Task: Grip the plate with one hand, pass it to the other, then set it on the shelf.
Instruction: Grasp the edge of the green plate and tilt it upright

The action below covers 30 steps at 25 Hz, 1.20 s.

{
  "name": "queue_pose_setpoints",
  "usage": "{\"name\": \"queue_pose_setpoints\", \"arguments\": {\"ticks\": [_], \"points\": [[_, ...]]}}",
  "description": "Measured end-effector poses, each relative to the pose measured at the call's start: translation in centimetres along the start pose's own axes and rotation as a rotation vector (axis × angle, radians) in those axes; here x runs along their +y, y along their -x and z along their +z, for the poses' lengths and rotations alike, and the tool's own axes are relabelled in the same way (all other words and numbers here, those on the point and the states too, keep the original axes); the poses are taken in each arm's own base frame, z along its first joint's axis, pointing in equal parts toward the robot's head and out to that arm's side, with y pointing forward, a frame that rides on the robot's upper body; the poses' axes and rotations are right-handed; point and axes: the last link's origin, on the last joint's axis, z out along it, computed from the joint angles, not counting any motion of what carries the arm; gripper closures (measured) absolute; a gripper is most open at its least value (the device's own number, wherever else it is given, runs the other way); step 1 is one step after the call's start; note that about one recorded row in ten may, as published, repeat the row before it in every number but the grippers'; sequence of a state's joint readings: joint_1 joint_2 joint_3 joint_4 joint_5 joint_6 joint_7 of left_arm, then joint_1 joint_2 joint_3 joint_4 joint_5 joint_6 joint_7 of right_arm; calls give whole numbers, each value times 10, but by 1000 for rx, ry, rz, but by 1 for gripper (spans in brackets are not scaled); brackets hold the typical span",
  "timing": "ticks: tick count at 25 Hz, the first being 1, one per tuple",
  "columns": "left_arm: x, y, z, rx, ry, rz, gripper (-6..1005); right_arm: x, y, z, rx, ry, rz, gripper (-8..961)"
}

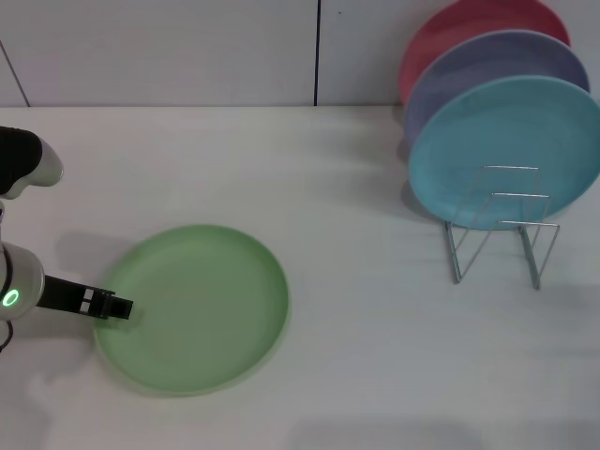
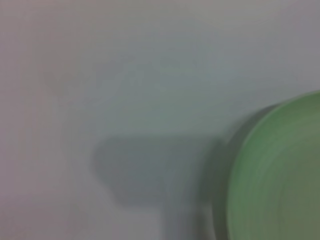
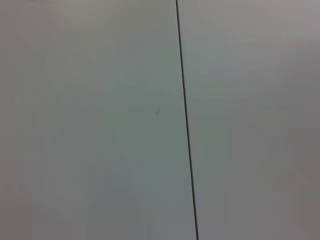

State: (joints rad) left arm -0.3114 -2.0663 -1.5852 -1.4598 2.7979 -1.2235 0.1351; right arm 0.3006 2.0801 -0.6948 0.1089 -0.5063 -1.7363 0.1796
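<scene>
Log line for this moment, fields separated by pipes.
left gripper at near-left rim of green plate, grip unclear | plate flat on table | right gripper out of view | rack holds three plates, front slots free

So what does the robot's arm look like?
The left arm is rounded and silver-white, with a small glowing green light on its side. Its left gripper is black and boxy, with small white markings. A second black and white part shows above it. The right arm isn't visible.

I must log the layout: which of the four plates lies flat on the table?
The green plate, beside the left pincer; the other three stand upright in the rack.
</scene>
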Motion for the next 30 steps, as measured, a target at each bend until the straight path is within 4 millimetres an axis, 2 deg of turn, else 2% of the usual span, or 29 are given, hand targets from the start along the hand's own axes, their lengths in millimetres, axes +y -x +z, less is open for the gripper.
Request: {"name": "queue_pose_setpoints", "arguments": {"ticks": [20, 30], "points": [[-2, -4, -2, -2, -3, -8, 341, -1, 0, -5, 4, 2, -4, 135], [-2, -2, 0, -16, 2, -13, 340, -1, 0, -5, 5, 2, -4, 136]]}}
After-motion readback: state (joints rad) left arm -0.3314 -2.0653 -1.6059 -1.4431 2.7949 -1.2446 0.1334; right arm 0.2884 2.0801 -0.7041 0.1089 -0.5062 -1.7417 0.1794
